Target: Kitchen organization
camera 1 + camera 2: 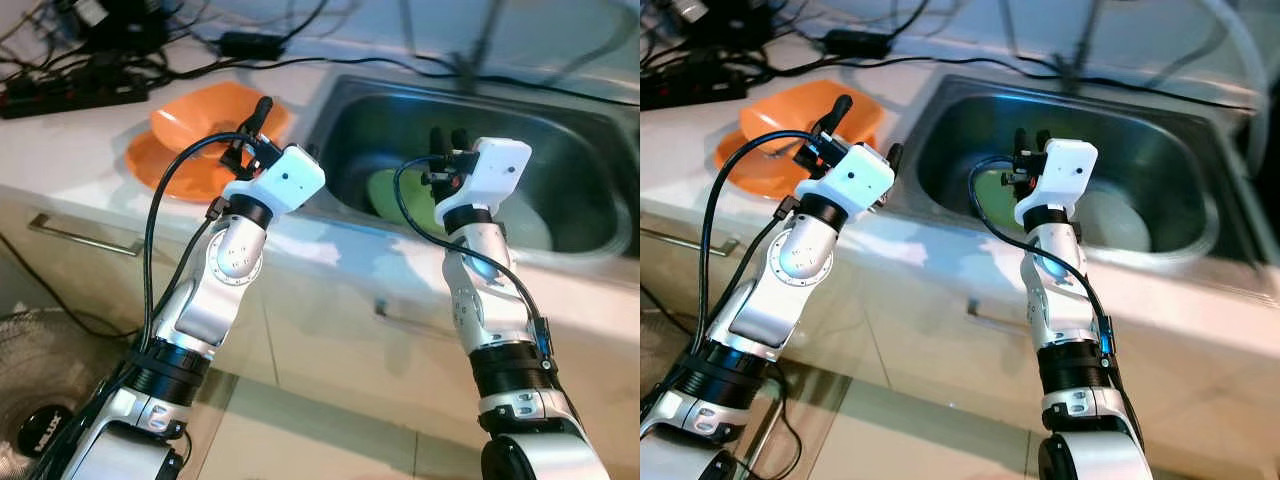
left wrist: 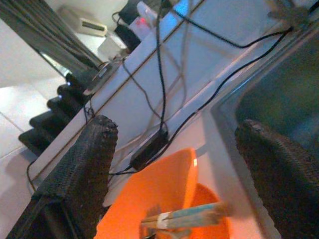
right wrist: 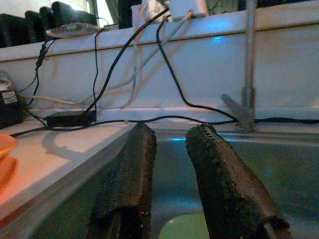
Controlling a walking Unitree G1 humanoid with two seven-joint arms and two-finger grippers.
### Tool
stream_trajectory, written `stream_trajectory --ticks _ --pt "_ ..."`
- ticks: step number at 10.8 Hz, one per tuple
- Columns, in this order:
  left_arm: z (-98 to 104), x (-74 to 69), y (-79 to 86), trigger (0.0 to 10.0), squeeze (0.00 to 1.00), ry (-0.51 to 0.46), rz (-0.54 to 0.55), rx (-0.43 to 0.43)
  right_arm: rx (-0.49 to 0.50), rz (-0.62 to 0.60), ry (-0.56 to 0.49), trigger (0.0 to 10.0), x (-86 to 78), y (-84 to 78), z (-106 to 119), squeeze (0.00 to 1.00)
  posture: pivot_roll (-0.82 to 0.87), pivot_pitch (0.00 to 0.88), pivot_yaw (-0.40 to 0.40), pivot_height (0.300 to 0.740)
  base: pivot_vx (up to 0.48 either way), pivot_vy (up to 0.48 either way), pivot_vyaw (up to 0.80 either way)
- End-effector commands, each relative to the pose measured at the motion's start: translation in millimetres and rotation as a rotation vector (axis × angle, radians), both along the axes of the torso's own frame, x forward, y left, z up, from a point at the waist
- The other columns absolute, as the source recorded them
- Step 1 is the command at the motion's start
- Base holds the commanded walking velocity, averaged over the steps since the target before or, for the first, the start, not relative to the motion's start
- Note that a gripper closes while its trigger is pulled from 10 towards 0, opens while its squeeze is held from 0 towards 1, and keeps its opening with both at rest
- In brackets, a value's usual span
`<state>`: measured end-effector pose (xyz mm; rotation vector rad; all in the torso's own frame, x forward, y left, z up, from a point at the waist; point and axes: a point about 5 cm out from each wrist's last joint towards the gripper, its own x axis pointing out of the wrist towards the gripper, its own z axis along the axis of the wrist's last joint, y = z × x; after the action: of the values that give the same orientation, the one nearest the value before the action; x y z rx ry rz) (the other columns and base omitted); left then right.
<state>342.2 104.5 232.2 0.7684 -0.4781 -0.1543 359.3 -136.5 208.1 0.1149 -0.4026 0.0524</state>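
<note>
two arms reach out before us over the white table (image 1: 60, 140) and its steel sink (image 1: 580, 130). in the sink lie a green plate (image 1: 385, 192) and a white plate (image 1: 1110, 222). left of the sink an orange bowl (image 1: 205, 118) sits on an orange plate (image 1: 150, 160), with a utensil in the bowl. our left hand (image 2: 174, 144) hovers above the bowl, fingers spread wide. our right hand (image 3: 172, 169) hangs over the sink, fingers narrowly apart, holding nothing.

Both silver arms reach forward, bent at the elbows. The left gripper (image 1: 262, 125) is spread wide; the right gripper (image 1: 447, 140) is slightly parted.
</note>
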Motion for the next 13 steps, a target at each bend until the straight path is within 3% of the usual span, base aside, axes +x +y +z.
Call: stream_trajectory --ticks 1,7,13 --pt "7.0 -2.7 -0.1 10.0 0.0 -0.03 0.004 -0.009 0.012 -0.006 -0.013 10.0 0.7 -0.4 3.9 0.0 0.17 0.102 -0.007 0.74 0.281 0.0 0.0" --pt "12.4 -8.9 -6.7 10.0 0.0 -0.058 -0.031 -0.018 0.014 -0.019 -0.017 10.0 0.6 -2.4 4.7 0.0 0.17 0.1 -0.009 0.74 0.042 0.0 0.0" --pt "7.7 -8.5 -8.1 10.0 0.0 -0.022 -0.051 -0.005 0.012 -0.012 -0.013 10.0 1.6 -1.5 4.5 0.0 0.17 0.101 -0.011 0.74 0.0 0.0 0.0"
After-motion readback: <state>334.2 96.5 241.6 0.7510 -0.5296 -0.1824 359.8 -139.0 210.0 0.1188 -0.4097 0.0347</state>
